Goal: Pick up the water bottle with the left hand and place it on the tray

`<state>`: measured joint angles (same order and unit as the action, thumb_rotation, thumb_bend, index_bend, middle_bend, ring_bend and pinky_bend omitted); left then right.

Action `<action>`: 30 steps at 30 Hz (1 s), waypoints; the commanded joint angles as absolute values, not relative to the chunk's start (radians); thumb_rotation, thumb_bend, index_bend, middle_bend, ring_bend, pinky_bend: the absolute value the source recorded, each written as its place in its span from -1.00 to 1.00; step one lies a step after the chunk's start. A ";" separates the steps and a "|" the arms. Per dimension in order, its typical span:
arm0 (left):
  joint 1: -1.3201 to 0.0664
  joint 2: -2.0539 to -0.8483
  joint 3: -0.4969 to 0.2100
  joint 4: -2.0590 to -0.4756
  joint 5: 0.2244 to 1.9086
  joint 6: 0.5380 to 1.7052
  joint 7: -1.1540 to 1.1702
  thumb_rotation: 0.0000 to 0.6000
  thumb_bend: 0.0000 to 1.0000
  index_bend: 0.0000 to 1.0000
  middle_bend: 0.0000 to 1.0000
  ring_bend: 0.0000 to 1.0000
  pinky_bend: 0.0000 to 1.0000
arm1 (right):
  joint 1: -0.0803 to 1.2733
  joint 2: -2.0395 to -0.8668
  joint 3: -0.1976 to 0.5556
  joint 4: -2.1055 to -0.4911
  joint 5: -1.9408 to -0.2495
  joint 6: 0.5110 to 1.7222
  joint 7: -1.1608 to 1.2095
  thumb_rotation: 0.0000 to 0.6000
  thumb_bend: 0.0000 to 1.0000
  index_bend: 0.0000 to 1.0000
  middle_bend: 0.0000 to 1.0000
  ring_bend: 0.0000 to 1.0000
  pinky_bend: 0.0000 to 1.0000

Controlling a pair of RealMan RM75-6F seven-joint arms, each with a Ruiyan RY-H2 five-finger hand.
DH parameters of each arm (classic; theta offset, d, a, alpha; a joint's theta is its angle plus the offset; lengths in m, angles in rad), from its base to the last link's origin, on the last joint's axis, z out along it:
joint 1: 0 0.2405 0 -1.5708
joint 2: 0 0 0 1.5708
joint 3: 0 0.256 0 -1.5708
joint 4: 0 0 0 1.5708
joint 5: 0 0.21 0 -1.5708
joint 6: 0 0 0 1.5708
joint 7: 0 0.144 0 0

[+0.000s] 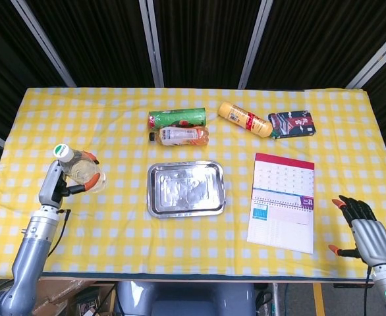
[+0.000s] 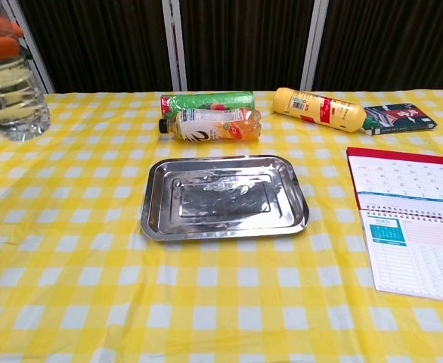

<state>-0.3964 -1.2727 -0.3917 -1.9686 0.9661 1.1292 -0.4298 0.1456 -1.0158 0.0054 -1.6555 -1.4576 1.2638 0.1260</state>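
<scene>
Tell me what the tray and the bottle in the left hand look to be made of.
Tray: seemingly stainless steel or similar metal, with a shiny silver surface showing blurred reflections and scuffs.
Water bottle: likely clear plastic; the checked cloth shows through it. The left hand holds it.

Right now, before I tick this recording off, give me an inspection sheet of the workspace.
Surface: table under yellow checked cloth.
Job's things: water bottle held off the table by left hand; tray empty, centre.
Clutter: green can, orange drink bottle, yellow bottle, dark packet, calendar.
Hands: left grips bottle; right hand holds nothing, fingers apart.
Cables: black ones at both wrists and below the table edge.
Surroundings: dark curtains.
</scene>
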 commanded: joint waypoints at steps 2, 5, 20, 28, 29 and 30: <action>-0.464 -1.407 -0.374 -1.873 0.964 1.079 -0.422 1.00 0.04 0.56 0.56 -0.56 -0.83 | 0.146 -1.014 0.008 -1.648 -1.455 1.263 0.139 1.00 -0.68 -0.74 -0.85 -1.00 -1.00; -0.522 -1.508 -0.370 -1.816 0.953 1.053 -0.394 1.00 0.04 0.56 0.56 -0.56 -0.83 | 0.147 -1.013 0.009 -1.640 -1.451 1.259 0.154 1.00 -0.68 -0.74 -0.85 -1.00 -1.00; -0.752 -1.891 -0.443 -1.563 0.866 1.096 -0.171 1.00 0.05 0.57 0.57 -0.55 -0.83 | 0.150 -1.011 0.007 -1.609 -1.441 1.237 0.209 1.00 -0.68 -0.74 -0.85 -1.00 -1.00; -0.813 -1.994 -0.468 -1.429 0.908 1.125 -0.137 1.00 0.05 0.58 0.57 -0.55 -0.82 | 0.149 -1.008 0.009 -1.583 -1.435 1.228 0.260 1.00 -0.69 -0.74 -0.85 -1.00 -1.00; -0.817 -2.003 -0.469 -1.415 0.914 1.122 -0.142 1.00 0.05 0.58 0.57 -0.55 -0.82 | 0.149 -1.008 0.010 -1.581 -1.435 1.227 0.264 1.00 -0.69 -0.74 -0.85 -1.00 -1.00; -0.822 -2.014 -0.470 -1.396 0.920 1.116 -0.152 1.00 0.05 0.58 0.57 -0.55 -0.82 | 0.149 -1.007 0.010 -1.579 -1.436 1.227 0.269 1.00 -0.69 -0.74 -0.85 -1.00 -1.00</action>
